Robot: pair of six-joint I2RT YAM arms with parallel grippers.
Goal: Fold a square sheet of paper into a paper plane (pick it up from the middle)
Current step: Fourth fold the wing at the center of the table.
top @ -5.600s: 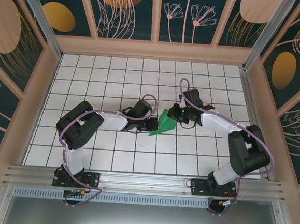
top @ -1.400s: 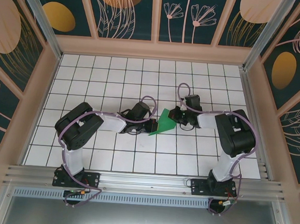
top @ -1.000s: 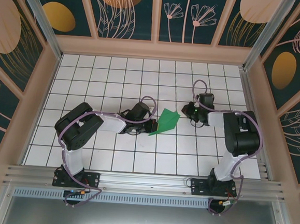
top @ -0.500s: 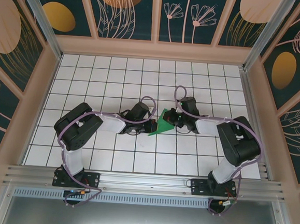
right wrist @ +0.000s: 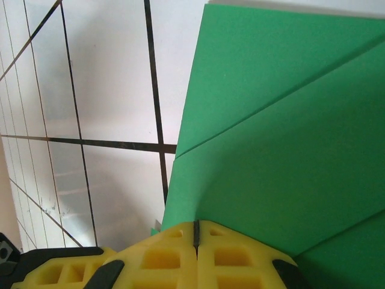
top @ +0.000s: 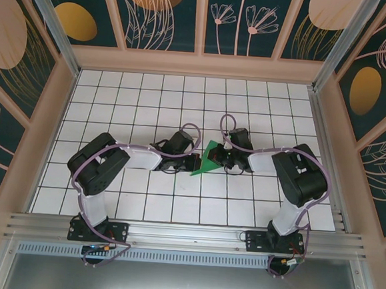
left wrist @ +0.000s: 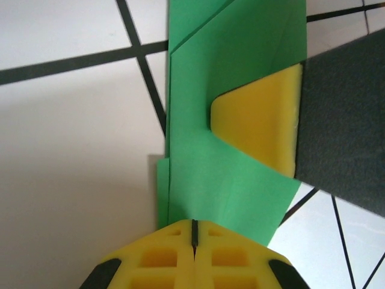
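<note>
The green sheet of paper [top: 209, 158] lies on the white grid table [top: 149, 101], folded into a pointed, plane-like wedge with its tip toward the near left. My left gripper [top: 197, 163] is shut, its yellow tips resting against the paper's narrow left end [left wrist: 201, 174]. My right gripper [top: 224, 159] is shut too and meets the paper's wide right side. In the left wrist view the left gripper [left wrist: 194, 224] sits at the paper's edge, and one right finger [left wrist: 258, 114] presses on the flat folded paper. In the right wrist view the right gripper [right wrist: 195, 226] sits against layered folds [right wrist: 289, 150].
Wooden walls with dark floral panels [top: 203, 18] enclose the table on three sides. A metal rail [top: 186, 234] with both arm bases runs along the near edge. Open tiles lie behind and in front of the paper.
The right gripper drew back to the right about a second ago, then came back left against the paper's right side, pressing the fold down. The left gripper has stayed put.
</note>
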